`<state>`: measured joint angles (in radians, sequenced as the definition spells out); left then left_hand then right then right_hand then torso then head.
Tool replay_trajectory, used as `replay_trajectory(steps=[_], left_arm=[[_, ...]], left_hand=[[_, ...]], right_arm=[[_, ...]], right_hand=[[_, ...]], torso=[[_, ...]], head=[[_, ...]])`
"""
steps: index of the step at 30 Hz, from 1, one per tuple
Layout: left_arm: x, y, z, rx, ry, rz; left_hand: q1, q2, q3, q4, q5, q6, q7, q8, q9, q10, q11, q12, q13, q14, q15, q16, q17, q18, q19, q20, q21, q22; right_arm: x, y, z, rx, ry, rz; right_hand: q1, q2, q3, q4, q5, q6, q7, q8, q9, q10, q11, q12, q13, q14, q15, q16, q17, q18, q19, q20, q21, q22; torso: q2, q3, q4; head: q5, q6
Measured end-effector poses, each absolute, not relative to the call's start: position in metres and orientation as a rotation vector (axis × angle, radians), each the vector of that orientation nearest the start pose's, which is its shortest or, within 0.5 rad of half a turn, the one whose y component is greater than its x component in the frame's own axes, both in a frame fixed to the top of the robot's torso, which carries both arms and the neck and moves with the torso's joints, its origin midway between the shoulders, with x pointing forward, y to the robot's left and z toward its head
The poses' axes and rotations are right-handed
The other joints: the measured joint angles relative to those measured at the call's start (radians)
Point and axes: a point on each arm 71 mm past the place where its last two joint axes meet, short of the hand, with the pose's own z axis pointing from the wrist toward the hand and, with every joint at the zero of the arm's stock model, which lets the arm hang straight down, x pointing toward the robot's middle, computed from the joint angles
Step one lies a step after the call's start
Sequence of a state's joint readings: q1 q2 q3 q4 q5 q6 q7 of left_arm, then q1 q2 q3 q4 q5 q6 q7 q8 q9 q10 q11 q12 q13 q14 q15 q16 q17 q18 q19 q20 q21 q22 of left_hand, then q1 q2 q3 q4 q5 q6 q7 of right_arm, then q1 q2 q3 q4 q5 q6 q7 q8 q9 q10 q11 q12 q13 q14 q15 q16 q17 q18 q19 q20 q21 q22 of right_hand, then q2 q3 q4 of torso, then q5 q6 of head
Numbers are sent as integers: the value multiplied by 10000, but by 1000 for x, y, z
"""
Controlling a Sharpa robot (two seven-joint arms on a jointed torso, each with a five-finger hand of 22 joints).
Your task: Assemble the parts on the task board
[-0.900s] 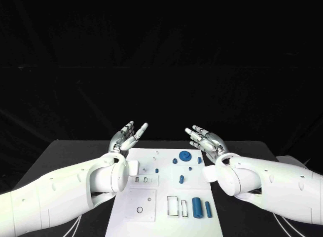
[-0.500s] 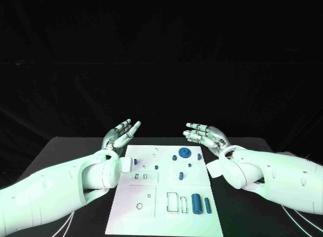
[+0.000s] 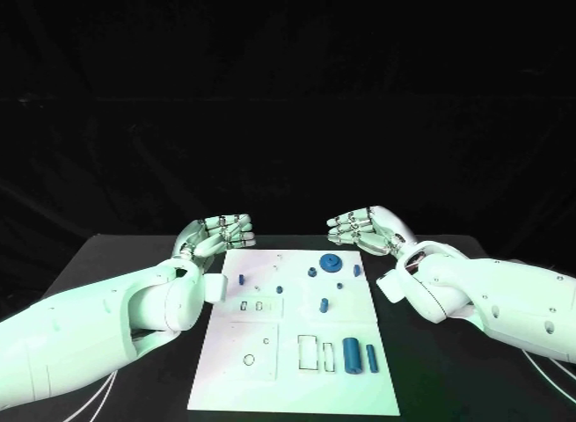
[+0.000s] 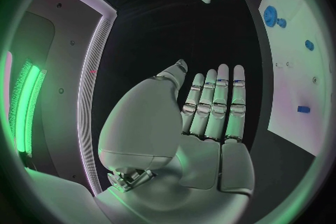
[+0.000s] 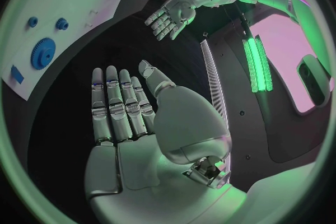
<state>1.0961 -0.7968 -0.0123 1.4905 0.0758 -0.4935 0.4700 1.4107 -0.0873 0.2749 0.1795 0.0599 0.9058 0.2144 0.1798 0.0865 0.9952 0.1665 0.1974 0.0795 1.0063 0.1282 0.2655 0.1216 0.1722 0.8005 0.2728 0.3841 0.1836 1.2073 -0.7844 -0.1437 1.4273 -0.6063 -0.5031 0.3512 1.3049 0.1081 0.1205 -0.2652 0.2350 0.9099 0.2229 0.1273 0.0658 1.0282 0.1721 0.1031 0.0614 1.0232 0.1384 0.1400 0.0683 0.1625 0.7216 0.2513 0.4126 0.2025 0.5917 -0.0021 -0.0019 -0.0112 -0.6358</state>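
Head view shows the black table [image 3: 123, 264] as the widest thing, with the white task board [image 3: 301, 378] lying along its middle and running from the near edge toward the far edge; bare table shows on both long sides of the board. Both white arms reach in over the table, one on each side of the board, and their hands hang above its far end without touching it. The left hand [image 3: 216, 235] sits just off the board's far left corner, empty, its fingers held side by side and straight in the left wrist view, thumb set a little apart. The right hand [image 3: 364, 230] sits just off the board's far right corner, also empty, fingers extended and close together in the right wrist view, thumb angled out. A dark gap separates the two hands above the board's far edge. On the board, toward its near right corner, a blue cylinder [image 3: 351, 356] lies beside a thinner blue pin [image 3: 371, 356], with two outlined rectangular slots just to their left. Near the far end a blue gear [image 3: 330, 260] stands with a smaller blue piece [image 3: 312, 272] beside it, and another small blue peg [image 3: 324, 305] sits near the board's middle. More tiny blue parts dot the left half of the board, too small to make out.
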Motion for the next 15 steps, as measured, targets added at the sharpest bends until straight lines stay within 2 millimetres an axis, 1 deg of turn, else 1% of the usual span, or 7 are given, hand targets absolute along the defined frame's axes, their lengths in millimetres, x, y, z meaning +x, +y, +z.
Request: replay_trajectory(steps=[3,7,10,11,12,14,15], left_arm=[[480,212,-214,-12525,13177,-14191],[474,212,-206,-12127,13527,-14490],[469,212,-198,-11829,13760,-14701],[467,212,-196,-11753,13829,-14771],[465,212,-194,-11676,13896,-14843],[460,211,-188,-11504,14032,-15010],[458,211,-186,-11438,14082,-15073]], left_hand=[[114,-114,71,-176,0,295,-111,0,-73,487,-143,0,-19,474,-163,112,110,-1,239,-176,237,87],[193,-193,149,-309,0,566,-231,0,-82,948,-285,0,-20,902,-347,335,270,-3,454,-285,474,186],[193,-193,185,-345,0,755,-292,0,-82,1217,-379,0,-10,1163,-465,549,408,-4,585,-372,666,275],[188,-198,205,-365,0,812,-308,0,-82,1297,-417,0,-3,1292,-490,656,479,-5,653,-407,758,317],[173,-214,221,-384,0,901,-327,0,-79,1397,-447,0,10,1405,-535,784,558,-4,709,-462,848,360],[135,-251,222,-436,0,979,-375,0,-67,1486,-506,0,17,1519,-614,991,687,-5,814,-520,1005,443],[125,-262,236,-450,0,983,-379,0,-60,1517,-537,0,17,1564,-658,1108,762,-5,860,-545,1081,484]], right_arm=[[495,-203,-199,3803,15376,11276],[499,-197,-193,2285,15927,10539],[503,-191,-187,1041,16223,9783],[505,-190,-185,676,16279,9525],[506,-189,-183,325,16320,9254],[508,-187,-180,-441,16385,8639],[509,-186,-179,-753,16402,8381]], right_hand=[[-87,-194,211,-101,168,392,-65,0,9,463,-119,-105,20,600,-170,58,60,-1,450,-174,436,210],[-148,-439,412,-184,304,821,-213,0,44,1053,-313,-105,75,1471,-438,259,236,0,1001,-419,1052,531],[-229,-594,470,-162,415,1107,-360,0,77,1495,-483,-105,140,2254,-681,536,470,150,1452,-651,1583,813],[-275,-754,519,-183,534,1334,-469,-1,112,1785,-625,-102,207,2873,-845,870,744,150,1837,-821,2045,1083],[-402,-1029,567,-171,725,1645,-644,0,165,2195,-868,-67,335,3836,-1223,1575,1289,151,2596,-1198,2854,1528],[-587,-1210,582,-157,823,1786,-752,0,198,2345,-1014,-66,467,4318,-1442,2528,2001,153,3156,-1465,3594,1963],[-622,-1244,610,-130,823,1797,-763,-44,199,2323,-1037,-66,519,4357,-1485,3000,2333,154,3289,-1526,3838,2122]], torso=[[118,16,-12],[305,38,-26],[467,41,-30],[537,41,-28],[596,40,-26],[713,38,-20],[790,37,-13]], head=[[14,-9],[21,-2],[1,17],[-13,35],[-27,45],[-57,72],[-67,88]])
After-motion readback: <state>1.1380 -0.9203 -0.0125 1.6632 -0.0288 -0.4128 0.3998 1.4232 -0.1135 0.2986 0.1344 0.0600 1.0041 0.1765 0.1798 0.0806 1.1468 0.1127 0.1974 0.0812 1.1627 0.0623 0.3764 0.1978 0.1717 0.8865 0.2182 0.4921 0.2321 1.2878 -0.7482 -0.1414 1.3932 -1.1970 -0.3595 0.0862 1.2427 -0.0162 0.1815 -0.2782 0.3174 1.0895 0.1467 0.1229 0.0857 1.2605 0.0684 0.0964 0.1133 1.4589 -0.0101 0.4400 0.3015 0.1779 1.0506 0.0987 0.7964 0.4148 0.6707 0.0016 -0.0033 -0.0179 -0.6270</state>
